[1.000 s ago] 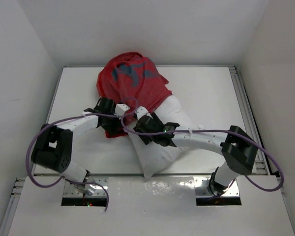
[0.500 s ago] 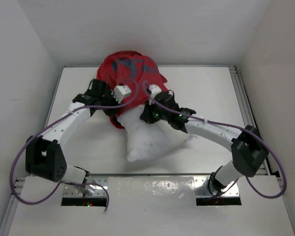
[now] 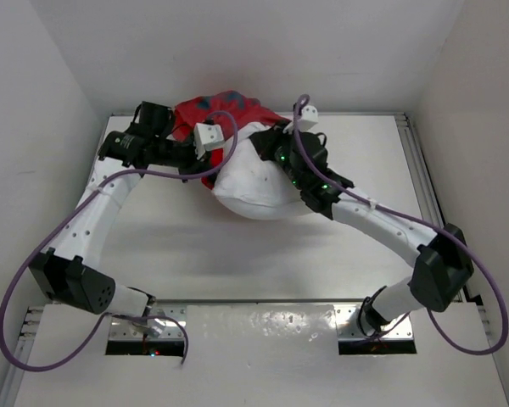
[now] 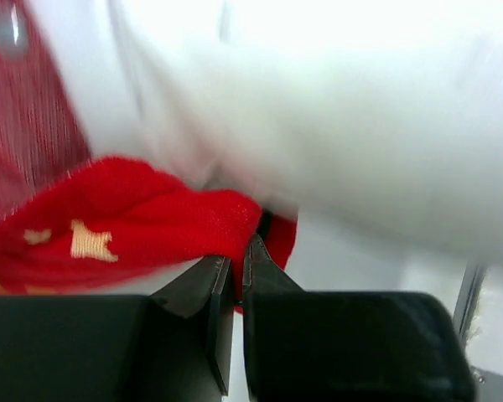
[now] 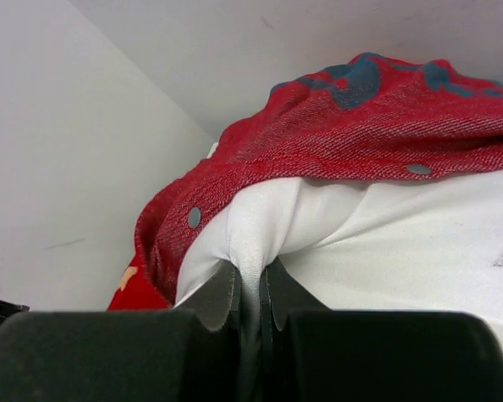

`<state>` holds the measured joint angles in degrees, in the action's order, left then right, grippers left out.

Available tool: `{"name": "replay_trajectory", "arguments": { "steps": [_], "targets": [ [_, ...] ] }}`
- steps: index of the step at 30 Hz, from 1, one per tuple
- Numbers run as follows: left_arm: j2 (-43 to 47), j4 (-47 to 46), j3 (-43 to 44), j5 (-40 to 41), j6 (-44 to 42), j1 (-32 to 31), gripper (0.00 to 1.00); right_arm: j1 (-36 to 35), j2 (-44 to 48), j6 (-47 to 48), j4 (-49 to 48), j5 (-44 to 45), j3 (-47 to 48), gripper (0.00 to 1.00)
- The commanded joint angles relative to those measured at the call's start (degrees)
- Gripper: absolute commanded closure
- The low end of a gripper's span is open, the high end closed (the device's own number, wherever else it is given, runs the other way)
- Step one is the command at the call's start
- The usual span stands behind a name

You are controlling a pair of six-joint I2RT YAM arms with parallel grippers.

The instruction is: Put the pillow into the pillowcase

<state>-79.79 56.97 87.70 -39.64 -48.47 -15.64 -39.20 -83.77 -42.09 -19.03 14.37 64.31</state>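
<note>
The red pillowcase (image 3: pixel 225 110) is held up in the air above the table. The white pillow (image 3: pixel 254 182) sticks out of it toward me, its far end under the red cloth. My left gripper (image 3: pixel 202 163) is shut on the red pillowcase's lower edge (image 4: pixel 134 209), just beneath the pillow (image 4: pixel 360 126). My right gripper (image 3: pixel 273 146) is shut on a pinched fold of the white pillow (image 5: pixel 402 243), right at the mouth of the pillowcase (image 5: pixel 360 126), whose rim lies over the pillow's top. In the wrist views the left gripper (image 4: pixel 241 251) and the right gripper (image 5: pixel 251 280) each show cloth between the jaws.
The white table (image 3: pixel 153 246) is boxed in by a back wall (image 3: pixel 254 59) and side walls. A metal rail (image 3: pixel 424 178) runs along the right edge. Purple cables (image 3: pixel 34 271) loop off both arms.
Both arms have risen well above the table, lifting the pillow and pillowcase with them. The pillow's near end has left the front edge.
</note>
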Motion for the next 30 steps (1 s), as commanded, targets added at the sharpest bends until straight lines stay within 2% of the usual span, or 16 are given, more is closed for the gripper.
{"name": "replay_trajectory", "arguments": {
  "steps": [1, 5, 6, 9, 12, 18, 20, 21, 22, 23, 25, 26, 27, 28, 29, 30],
  "targets": [
    [-1.68, 2.81, 6.33, -16.86, -1.13, 1.83, 1.0, -5.26, -3.41, -4.13, -7.97, 15.4, 7.65, 1.0],
    [-3.71, 4.2, 11.08, -24.34, -1.62, 2.11, 1.0, -7.47, -9.73, -6.78, 0.99, 25.08, 12.05, 1.0],
    [-4.14, 6.38, 12.48, -25.65, -3.37, 1.58, 1.0, -8.08, -14.01, -6.17, 7.27, 26.57, 17.11, 1.0],
    [-4.59, 10.08, 14.86, -28.99, -6.28, 2.54, 1.0, -8.96, -24.29, -5.47, 18.03, 29.65, 28.62, 1.0],
    [-3.19, 17.1, 16.27, -30.5, -11.71, 3.86, 1.0, -7.74, -29.94, -9.66, 27.72, 28.79, 32.18, 1.0],
    [1.74, 18.09, 4.26, -27.69, -16.48, 9.04, 1.0, -7.47, -30.76, -12.49, 29.49, 28.52, 28.86, 1.0],
    [3.23, 15.21, -4.0, -24.54, -16.75, 10.97, 1.0, -7.47, -30.41, -8.56, 25.82, 22.58, 27.72, 1.0],
    [3.58, 11.19, -9.77, -22.96, -15.09, 12.98, 1.0, -6.95, -30.06, -2.01, 23.62, 16.63, 26.66, 0.95],
    [3.94, 9.84, -12.18, -18.5, -14.99, 14.05, 1.0, -6.68, -29.36, 1.62, 21.25, 1.95, 26.57, 0.86],
    [4.03, 8.52, -14.38, -15.85, -14.73, 15.54, 1.0, -6.77, -28.57, 4.87, 21.22, -4.11, 26.48, 0.64],
    [4.11, 6.23, -19.13, -8.57, -14.99, 17.38, 0.96, -7.55, -26.64, 13.49, 24.81, -14.14, 25.52, 0.33],
    [4.2, 6.22, -20.19, -6.61, -15.34, 18.01, 0.92, -7.99, -23.67, 15.96, 26.13, -14.19, 24.38, 0.21],
    [4.29, 6.48, -21.42, -4.94, -16.56, 18.71, 0.85, -9.04, -21.63, 19.81, 27.1, -14.2, 20.8, 0.03],
    [4.29, 6.66, -21.61, -1.88, -16.83, 18.71, 0.77, -9.14, -19.44, 21.42, 27.98, -13.93, 18.33, 0.01],
    [4.12, 7.01, -21.52, -0.63, -17.01, 18.45, 0.53, -9.14, -15.07, 22.65, 28.08, -13.84, 16.13, 0.01],
    [3.85, 7.97, -20.3, 1.04, -16.92, 18.02, 0.2, -8.53, -10.93, 24.23, 28.69, -13.93, 11.84, 0.01]
  ]
}}
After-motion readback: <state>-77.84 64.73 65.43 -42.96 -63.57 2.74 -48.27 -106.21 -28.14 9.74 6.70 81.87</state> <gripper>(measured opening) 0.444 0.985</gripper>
